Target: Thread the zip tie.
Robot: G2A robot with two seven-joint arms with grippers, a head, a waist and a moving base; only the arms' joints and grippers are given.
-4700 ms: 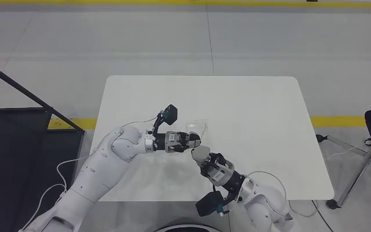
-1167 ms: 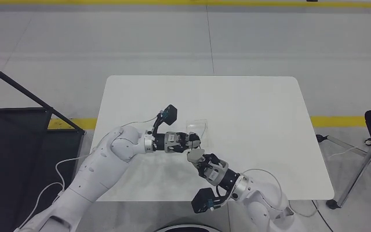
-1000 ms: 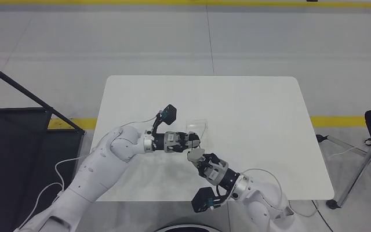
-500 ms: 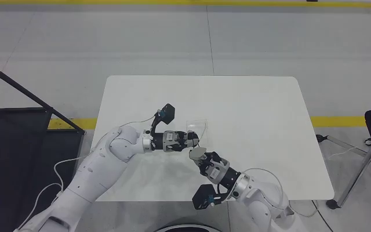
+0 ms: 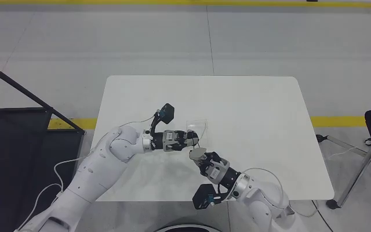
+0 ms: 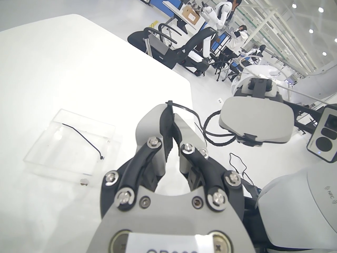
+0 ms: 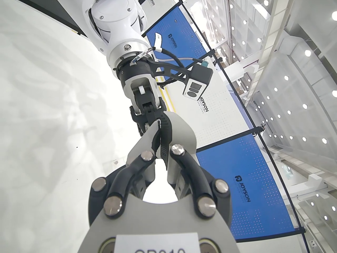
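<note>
Left end effector (image 6: 169, 114) is pinched tight on the zip tie (image 6: 187, 109). Right end effector (image 7: 161, 122) clamps its other end, over the tabletop (image 6: 52, 67).

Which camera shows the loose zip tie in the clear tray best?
Left wrist view: the zip tie lies as a curved black strip in the clear tray, its head plain. The top view shows the tray, but the tie is too thin to make out. The right wrist view faces the left arm instead.

Large robotics lab hall, blue partition panels (image 7: 223, 159), yellow floor lines (image 5: 342, 120), office chairs (image 6: 143, 37), ceiling spotlights (image 7: 307, 53)
</note>
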